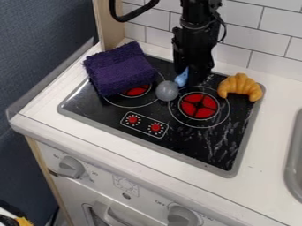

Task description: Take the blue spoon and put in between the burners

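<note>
One blue spoon [182, 77] is just beside my claw [193, 79], a grey ball [167, 91] between the burners [198, 106] | claw: I cannot tell if it grasps | risk: if I turn sideways while touching it, spoon may slide onto one burner or catch the purple cloth [118, 70]

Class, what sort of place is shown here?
Probably a toy kitchen: a flat black stovetop with two red burners, round grey knobs on the white front, and what looks like a curved grey sink rim.
</note>
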`<state>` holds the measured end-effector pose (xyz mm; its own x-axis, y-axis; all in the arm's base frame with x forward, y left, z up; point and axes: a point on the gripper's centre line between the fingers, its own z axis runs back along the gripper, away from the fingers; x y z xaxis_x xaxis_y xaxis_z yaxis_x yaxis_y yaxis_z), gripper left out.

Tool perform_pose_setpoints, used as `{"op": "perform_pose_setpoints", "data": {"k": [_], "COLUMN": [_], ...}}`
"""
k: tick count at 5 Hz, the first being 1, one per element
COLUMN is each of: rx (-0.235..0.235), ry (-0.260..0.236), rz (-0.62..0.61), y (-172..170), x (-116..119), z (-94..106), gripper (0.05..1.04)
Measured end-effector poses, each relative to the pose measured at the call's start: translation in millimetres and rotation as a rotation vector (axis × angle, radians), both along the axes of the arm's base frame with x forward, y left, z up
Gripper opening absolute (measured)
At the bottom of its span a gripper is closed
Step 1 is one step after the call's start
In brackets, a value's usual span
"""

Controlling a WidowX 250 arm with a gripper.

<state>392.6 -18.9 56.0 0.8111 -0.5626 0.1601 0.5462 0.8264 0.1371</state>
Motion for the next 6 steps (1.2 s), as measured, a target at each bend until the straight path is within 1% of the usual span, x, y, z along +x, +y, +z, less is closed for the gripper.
{"op": "perform_pose_setpoints", "data": {"k": [1, 2, 3, 4, 5, 6], "rx": [-0.02, -0.038, -0.048, -0.064, -0.075, -0.074], "ry": [-0.001, -0.031, -0.089, -0.124, -0.155, -0.157], "rz": [0.005, -0.004, -0.002, -0.001, 0.003, 0.001], "y": [2.0, -0.9, -1.8, -3.9, -4.9, -5.3], "x": [0.0, 1.3, 1.5, -1.1, -5.9, -5.9], "z": [-0.1, 10.1, 34.1, 46.9, 55.4, 56.0], "gripper": [1.005, 1.004, 1.001, 1.001, 1.001, 1.001]}}
